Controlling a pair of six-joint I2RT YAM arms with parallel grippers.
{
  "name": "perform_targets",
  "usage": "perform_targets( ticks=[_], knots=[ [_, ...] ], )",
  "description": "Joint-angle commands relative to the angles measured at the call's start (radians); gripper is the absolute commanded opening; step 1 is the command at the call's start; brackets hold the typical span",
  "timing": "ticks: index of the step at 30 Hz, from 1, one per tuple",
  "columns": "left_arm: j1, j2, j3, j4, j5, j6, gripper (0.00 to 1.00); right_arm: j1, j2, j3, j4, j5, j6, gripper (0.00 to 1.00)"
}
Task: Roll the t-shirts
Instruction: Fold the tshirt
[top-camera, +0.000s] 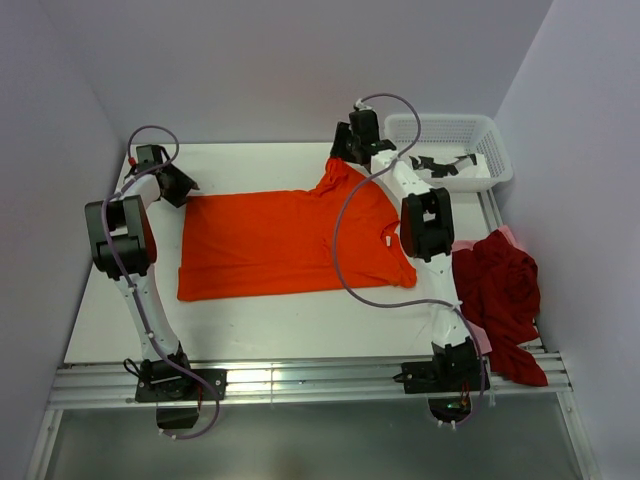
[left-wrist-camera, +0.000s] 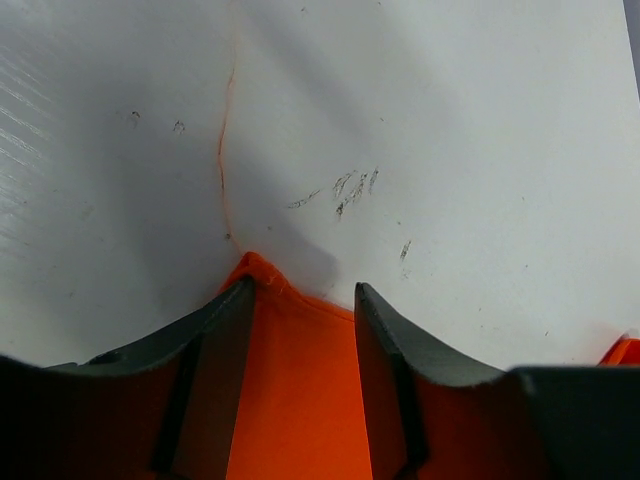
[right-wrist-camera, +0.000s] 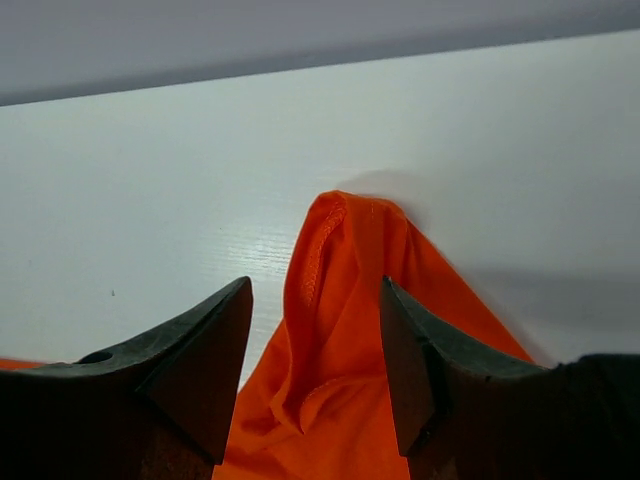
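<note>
The left tool (top-camera: 181, 187) is at the far left corner of the orange t-shirt (top-camera: 285, 245). Its jaws are partly open; the hem corner lies between them and is not pinched. The shirt lies flat in the middle of the counter (top-camera: 250, 325), with its long axis from the left edge to the right edge, hem left and collar right. The right tool (top-camera: 347, 152) is over the far sleeve, jaws also apart, and the sleeve humps up between them unclamped. From both tools the cloth spreads toward the near edge, so I judge each arm takes its own far corner. The dark red t-shirt (top-camera: 500, 285) is heaped by the right edge.
</note>
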Motion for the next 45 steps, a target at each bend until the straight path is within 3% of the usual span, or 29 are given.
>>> perform_targets(
  ticks=[1, 8, 16, 25, 30, 35, 38, 42, 45],
  knots=[
    [0.008, -0.024, 0.012, -0.038, 0.004, 0.028, 0.5, -0.021, 0.053, 0.095, -0.057, -0.06, 0.037, 0.61],
    [0.021, -0.033, 0.018, -0.066, 0.006, 0.051, 0.46, -0.069, 0.091, 0.067, -0.032, -0.166, 0.192, 0.58],
    [0.037, -0.058, 0.004, -0.07, -0.009, 0.071, 0.42, -0.084, 0.135, 0.123, -0.026, -0.215, 0.221, 0.49],
    [0.04, -0.056, 0.018, -0.095, -0.019, 0.09, 0.38, -0.083, 0.157, 0.141, -0.02, -0.248, 0.255, 0.49],
    [0.044, -0.068, 0.014, -0.096, -0.026, 0.094, 0.38, -0.083, 0.09, 0.028, 0.073, -0.222, 0.25, 0.51],
    [0.048, -0.07, 0.014, -0.095, -0.022, 0.096, 0.36, -0.075, 0.137, 0.147, -0.022, -0.201, 0.219, 0.52],
    [0.046, -0.07, 0.015, -0.095, -0.014, 0.1, 0.35, -0.073, 0.142, 0.132, -0.016, -0.212, 0.239, 0.5],
    [0.048, -0.068, 0.02, -0.107, -0.02, 0.108, 0.34, -0.075, 0.134, 0.12, 0.001, -0.215, 0.241, 0.33],
    [0.046, -0.068, 0.024, -0.115, -0.028, 0.111, 0.33, -0.073, 0.137, 0.121, 0.004, -0.227, 0.239, 0.29]
  ],
)
